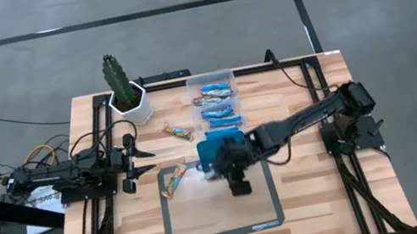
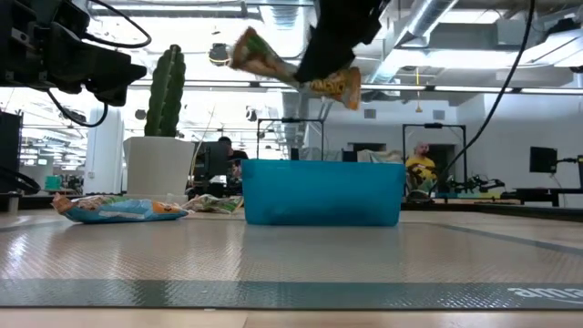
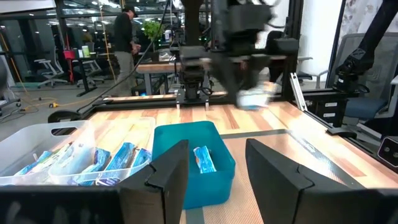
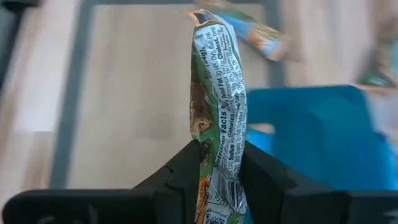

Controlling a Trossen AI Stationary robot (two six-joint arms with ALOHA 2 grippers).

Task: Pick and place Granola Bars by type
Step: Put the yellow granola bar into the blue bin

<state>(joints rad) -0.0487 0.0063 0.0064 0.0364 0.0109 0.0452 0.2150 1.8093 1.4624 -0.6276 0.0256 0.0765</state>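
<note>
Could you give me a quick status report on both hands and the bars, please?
Right hand shut on a green-wrapped bar, lifted beside the teal tray. Left hand open, waiting at table's left. Nothing in the way.

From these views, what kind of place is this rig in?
Probably an open robotics lab or workshop: exposed ceiling ducts, office chairs and workbenches behind the table, a person standing among them.
</note>
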